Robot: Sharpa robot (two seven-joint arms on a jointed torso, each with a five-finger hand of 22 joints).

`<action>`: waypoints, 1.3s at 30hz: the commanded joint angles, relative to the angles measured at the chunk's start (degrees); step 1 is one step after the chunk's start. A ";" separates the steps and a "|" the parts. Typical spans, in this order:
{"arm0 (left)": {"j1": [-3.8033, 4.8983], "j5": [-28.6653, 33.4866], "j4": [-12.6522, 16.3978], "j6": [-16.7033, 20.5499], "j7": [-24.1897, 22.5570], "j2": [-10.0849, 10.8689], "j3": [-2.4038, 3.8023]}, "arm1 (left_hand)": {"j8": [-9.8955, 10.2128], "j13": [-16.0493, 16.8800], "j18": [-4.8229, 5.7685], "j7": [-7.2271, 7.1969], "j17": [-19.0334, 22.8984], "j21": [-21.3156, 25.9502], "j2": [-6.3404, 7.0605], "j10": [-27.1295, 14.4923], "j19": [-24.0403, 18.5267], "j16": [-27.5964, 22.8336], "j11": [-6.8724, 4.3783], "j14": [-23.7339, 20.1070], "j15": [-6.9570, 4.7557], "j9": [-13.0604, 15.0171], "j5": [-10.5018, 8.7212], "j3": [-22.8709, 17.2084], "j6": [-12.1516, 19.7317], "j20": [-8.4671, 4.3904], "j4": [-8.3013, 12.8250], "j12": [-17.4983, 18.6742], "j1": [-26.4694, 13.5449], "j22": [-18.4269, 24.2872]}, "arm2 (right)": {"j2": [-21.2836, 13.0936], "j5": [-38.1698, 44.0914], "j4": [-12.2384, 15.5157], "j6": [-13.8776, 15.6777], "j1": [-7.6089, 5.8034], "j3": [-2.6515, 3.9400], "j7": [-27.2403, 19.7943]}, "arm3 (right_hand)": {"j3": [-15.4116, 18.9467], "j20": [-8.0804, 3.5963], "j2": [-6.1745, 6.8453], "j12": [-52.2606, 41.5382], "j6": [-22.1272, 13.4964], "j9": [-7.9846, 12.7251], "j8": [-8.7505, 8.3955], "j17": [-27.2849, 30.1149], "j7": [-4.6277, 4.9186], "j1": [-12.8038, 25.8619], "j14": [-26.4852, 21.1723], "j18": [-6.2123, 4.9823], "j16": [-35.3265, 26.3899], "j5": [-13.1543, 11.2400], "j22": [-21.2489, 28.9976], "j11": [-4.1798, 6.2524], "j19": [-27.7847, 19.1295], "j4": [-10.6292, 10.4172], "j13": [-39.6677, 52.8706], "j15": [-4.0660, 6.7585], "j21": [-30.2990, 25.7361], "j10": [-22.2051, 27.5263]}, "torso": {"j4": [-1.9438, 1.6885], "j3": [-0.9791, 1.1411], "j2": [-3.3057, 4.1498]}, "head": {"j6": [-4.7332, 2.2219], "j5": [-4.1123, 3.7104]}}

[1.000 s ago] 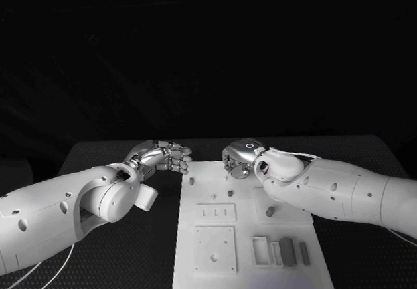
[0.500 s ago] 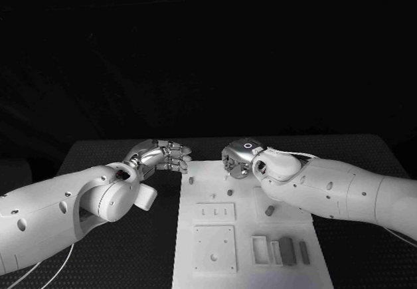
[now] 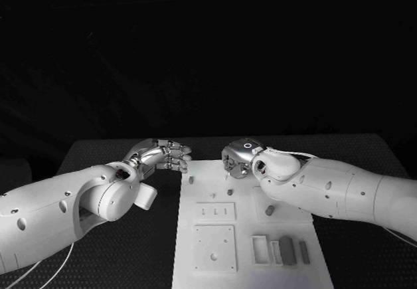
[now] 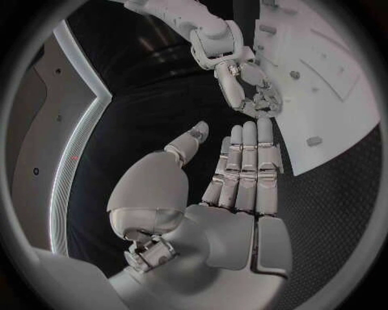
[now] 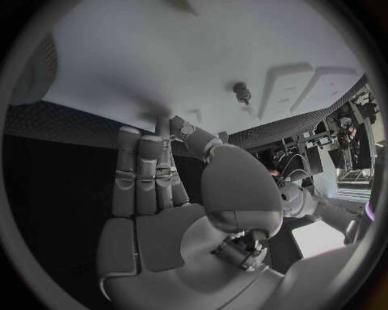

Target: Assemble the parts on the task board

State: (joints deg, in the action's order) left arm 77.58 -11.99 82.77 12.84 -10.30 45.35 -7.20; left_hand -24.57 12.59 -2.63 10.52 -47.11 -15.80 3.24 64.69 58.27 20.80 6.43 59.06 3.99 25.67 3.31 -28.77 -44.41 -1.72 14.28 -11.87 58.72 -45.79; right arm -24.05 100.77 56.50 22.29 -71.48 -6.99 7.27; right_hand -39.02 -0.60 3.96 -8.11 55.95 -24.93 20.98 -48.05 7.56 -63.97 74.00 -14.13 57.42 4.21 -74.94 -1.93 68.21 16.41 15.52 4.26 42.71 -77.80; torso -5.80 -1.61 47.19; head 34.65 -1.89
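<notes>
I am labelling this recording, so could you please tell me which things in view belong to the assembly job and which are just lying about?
Belonging to the job:
task board
small grey pegs standing in it
grey blocks near its front edge
left hand, empty
right hand, over the board's far end

Just there:
black table
white cable under the left arm

Glossy white arm shells with dark screw holes, thin cables, silver segmented left robot hand point(image 3: 161, 157).

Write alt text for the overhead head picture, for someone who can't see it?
Two white robot arms reach in from either side over a black table, their silver hands, left hand empty and right hand holding a small grey peg, hovering at the far end of a white task board. Small grey parts lie near the board's closer end.
</notes>
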 commanded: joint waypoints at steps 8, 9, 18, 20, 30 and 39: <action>0.16 -0.16 0.13 -0.50 -0.27 0.15 0.06 | 0.33 0.13 -1.12 0.38 -0.15 0.41 0.42 -0.05 -0.19 -0.41 0.32 0.31 0.27 0.08 -0.16 0.08 -0.06 0.24 -0.33 0.45 -0.20 -0.10 | -1.25 -2.70 0.76 2.37 0.15 -0.15 -0.16 | -0.41 0.62 8.81 4.11 -10.62 0.93 -5.89 0.66 2.02 1.72 -1.09 -0.87 0.59 0.33 -1.23 -3.04 -1.42 -4.79 -1.00 -2.73 0.41 7.29 | 0.08 0.01 0.00 | -0.11 0.09; 0.16 -0.16 0.11 -0.46 -0.27 0.21 0.06 | 0.34 0.13 -1.12 0.39 -0.16 0.42 0.44 -0.07 -0.19 -0.42 0.32 0.32 0.27 0.08 -0.16 0.09 -0.04 0.25 -0.33 0.48 -0.20 -0.11 | -1.75 -2.69 1.12 2.59 0.14 -0.15 -0.03 | -0.31 0.67 9.37 4.12 -11.07 0.98 -6.00 0.70 1.21 1.79 -1.18 -0.87 0.66 0.31 -1.24 -3.08 -1.55 -5.12 -0.97 -2.81 0.43 7.45 | 0.07 0.01 0.01 | -0.12 0.07; 0.22 -0.16 0.22 -0.26 -0.32 0.74 0.05 | 0.43 0.19 -1.12 0.43 -0.24 0.45 0.50 -0.10 -0.21 -0.51 0.35 0.33 0.27 0.09 -0.16 0.10 0.04 0.25 -0.33 0.59 -0.20 -0.15 | -8.42 -5.03 8.65 6.07 -1.17 0.27 -0.69 | -0.16 0.43 9.59 3.27 -10.07 0.49 -4.69 0.82 1.14 0.82 -1.14 -0.87 1.52 0.28 -1.30 -2.62 -1.50 -5.98 -0.13 -2.40 1.05 6.52 | 0.25 0.10 0.06 | -0.59 0.18; 0.22 -0.16 0.24 -0.26 -0.32 0.86 0.05 | 0.44 0.19 -1.12 0.43 -0.26 0.45 0.50 -0.10 -0.21 -0.52 0.36 0.33 0.27 0.09 -0.16 0.10 0.05 0.25 -0.34 0.61 -0.19 -0.15 | -10.24 -5.57 10.77 6.07 -1.45 0.86 -0.82 | -0.08 0.32 9.18 2.74 -9.50 0.29 -4.19 0.85 1.47 0.20 -1.11 -0.87 1.79 0.27 -1.30 -2.30 -1.45 -5.68 0.48 -2.11 1.27 5.78 | 0.40 0.15 0.05 | -0.75 0.28; 0.22 -0.16 -0.42 -0.38 -0.41 0.97 0.04 | 0.46 0.24 -1.12 0.44 -0.31 0.46 0.50 -0.09 -0.21 -0.56 0.36 0.34 0.28 0.11 -0.16 0.09 0.05 0.25 -0.35 0.65 -0.18 -0.18 | -17.26 -7.95 14.82 -2.23 -2.23 2.19 -0.78 | 2.67 0.02 9.45 -32.41 -6.76 -1.40 -2.66 -4.10 -1.11 -0.19 -1.73 -0.87 12.18 0.35 -1.34 1.21 -1.50 -4.45 44.87 -0.20 4.63 10.28 | 0.89 0.35 -0.08 | -1.36 0.28; 0.18 -0.19 -1.12 -0.74 -0.46 0.32 0.03 | 0.48 0.27 -1.12 0.45 -0.36 0.48 0.48 -0.07 -0.21 -0.61 0.36 0.35 0.28 0.13 -0.16 0.08 0.04 0.26 -0.37 0.70 -0.17 -0.20 | -18.12 -6.47 12.60 -6.13 -2.19 2.18 -1.13 | 1.36 -1.04 9.93 -52.25 -7.87 -2.58 -3.30 -15.90 0.01 0.42 -0.46 -0.87 25.08 0.31 -1.38 0.73 -1.24 -6.27 59.76 0.54 9.36 14.43 | 1.25 0.54 0.09 | -1.55 -0.06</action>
State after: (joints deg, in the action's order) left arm 77.70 -12.04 81.74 12.85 -10.25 45.90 -7.21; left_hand -24.34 12.80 -2.96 10.52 -47.37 -15.58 3.24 64.69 58.27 20.57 6.43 59.27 4.20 25.71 3.30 -28.76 -44.41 -1.72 14.28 -11.44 58.72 -45.90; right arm -42.15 93.79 69.54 19.51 -73.68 -4.82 6.82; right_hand -37.65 -1.34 13.58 -59.90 48.34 -27.46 17.96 -63.31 7.35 -63.66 72.99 -13.59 82.09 4.67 -75.04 -1.13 67.16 10.49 74.92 4.64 51.85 -63.56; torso -4.59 -1.12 47.19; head 33.05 -1.71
